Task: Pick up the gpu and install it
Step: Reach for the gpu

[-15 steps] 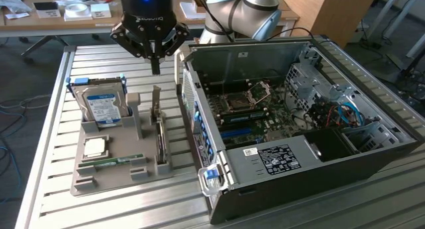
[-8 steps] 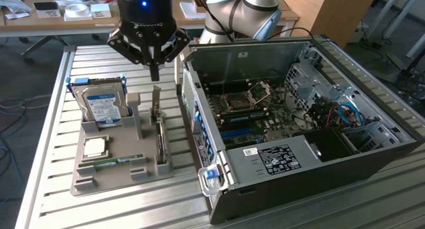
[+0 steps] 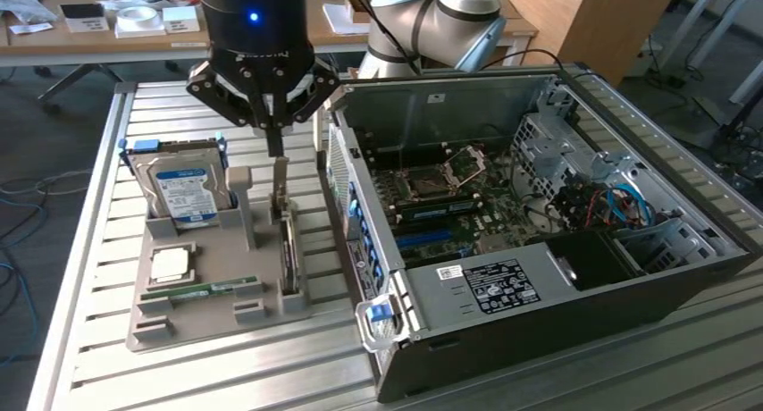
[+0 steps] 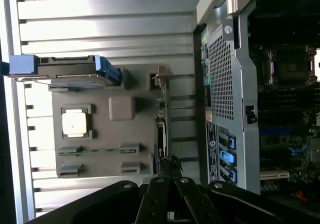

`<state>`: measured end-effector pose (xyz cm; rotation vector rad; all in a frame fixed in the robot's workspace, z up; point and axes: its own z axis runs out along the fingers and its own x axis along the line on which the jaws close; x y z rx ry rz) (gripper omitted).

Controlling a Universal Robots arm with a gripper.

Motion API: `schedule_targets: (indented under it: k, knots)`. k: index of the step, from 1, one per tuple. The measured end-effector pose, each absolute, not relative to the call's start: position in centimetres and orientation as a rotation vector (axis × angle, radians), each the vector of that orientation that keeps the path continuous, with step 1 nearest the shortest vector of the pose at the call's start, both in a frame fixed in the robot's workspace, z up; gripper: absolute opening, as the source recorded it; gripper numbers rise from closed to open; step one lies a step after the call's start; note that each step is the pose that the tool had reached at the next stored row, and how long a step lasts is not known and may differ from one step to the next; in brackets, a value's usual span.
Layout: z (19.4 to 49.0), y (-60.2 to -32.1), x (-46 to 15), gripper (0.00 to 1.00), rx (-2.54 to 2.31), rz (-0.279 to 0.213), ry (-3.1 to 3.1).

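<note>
One hand (image 3: 274, 149), fingers pinched together just over one graphics card (image 3: 286, 250) standing on edge in a grey tray (image 3: 203, 323), with one hard drive (image 3: 179, 192), one chip (image 3: 173, 264), one memory stick (image 3: 203, 292), exterior view showing the inside of one open computer case (image 3: 537, 348).

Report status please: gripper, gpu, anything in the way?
Shut gripper at top edge of gpu, holding nothing. The gpu upright in grey holder, beside open case. Nothing between them.

The gpu (image 3: 288, 250) (image 4: 161, 134), thin and dark, stands on edge in a slot at the tray's (image 3: 197, 320) 3 o'clock side, seen from the exterior view.
</note>
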<state>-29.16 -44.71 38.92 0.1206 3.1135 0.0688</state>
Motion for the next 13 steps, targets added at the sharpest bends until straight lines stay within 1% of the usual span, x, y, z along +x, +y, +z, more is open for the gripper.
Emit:
schedule_targets:
  k: [13]
  knots:
    - [38.9, -45.23, -29.63, 0.11, 0.121, 0.069, 3.113]
